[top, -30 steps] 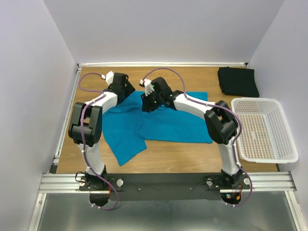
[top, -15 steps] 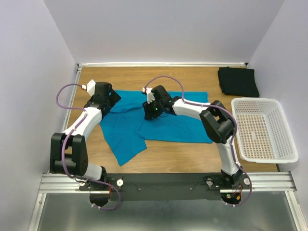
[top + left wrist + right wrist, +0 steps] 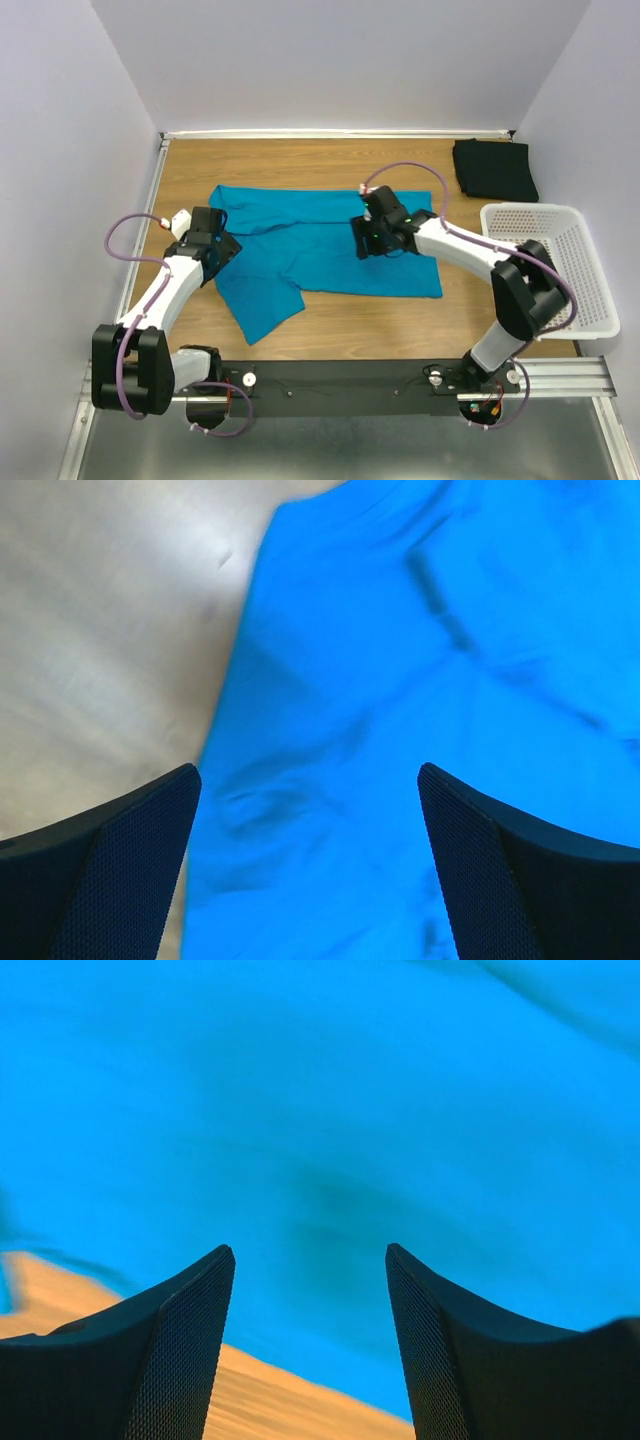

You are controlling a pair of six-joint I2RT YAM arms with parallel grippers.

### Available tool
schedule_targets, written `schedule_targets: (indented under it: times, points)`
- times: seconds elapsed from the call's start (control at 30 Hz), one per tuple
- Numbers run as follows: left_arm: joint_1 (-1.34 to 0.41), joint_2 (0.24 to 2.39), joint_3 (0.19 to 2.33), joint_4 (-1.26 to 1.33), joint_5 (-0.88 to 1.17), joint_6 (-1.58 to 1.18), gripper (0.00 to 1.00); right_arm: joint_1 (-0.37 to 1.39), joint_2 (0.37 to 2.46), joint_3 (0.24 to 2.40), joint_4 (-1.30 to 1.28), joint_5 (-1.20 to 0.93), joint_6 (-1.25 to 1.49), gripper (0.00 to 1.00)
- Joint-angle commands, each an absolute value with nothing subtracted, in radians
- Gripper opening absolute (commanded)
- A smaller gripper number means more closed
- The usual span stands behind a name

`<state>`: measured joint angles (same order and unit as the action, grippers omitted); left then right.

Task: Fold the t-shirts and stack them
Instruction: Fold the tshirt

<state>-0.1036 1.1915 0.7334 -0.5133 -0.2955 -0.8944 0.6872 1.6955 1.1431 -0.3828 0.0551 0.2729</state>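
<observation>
The teal-blue t-shirt [image 3: 320, 245] lies spread on the wooden table, one part reaching toward the near left [image 3: 258, 310]. The black t-shirt [image 3: 495, 168] sits folded at the back right corner. My left gripper [image 3: 220, 252] hovers over the teal shirt's left edge, open, with cloth and bare table below its fingers [image 3: 120, 880]. My right gripper [image 3: 364, 240] is over the shirt's middle right, open, nothing between its fingers [image 3: 180, 1350]. Teal cloth [image 3: 330, 1110] and a strip of table show beneath it.
A white perforated basket [image 3: 590, 322] stands at the right edge of the table. Bare wood [image 3: 400, 325] lies in front of the shirt and along the back [image 3: 320, 160]. A metal rail [image 3: 135, 260] runs down the left side.
The right jaws have opened and the right arm has moved right across the shirt. The left arm has drawn back toward the near left. The shirt's back edge now lies spread flat.
</observation>
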Motion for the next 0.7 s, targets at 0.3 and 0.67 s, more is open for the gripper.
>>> schedule_targets:
  times: [0.3, 0.67]
  points:
    - [-0.091, 1.256, 0.719, -0.635, -0.351, -0.911, 0.71, 0.388, 1.460, 0.922, -0.595, 0.153, 0.465, 0.70]
    - [-0.089, 1.359, 0.701, -0.575, -0.275, -0.858, 0.59, 0.358, 1.543, 0.858, -0.551, 0.095, 0.485, 0.61]
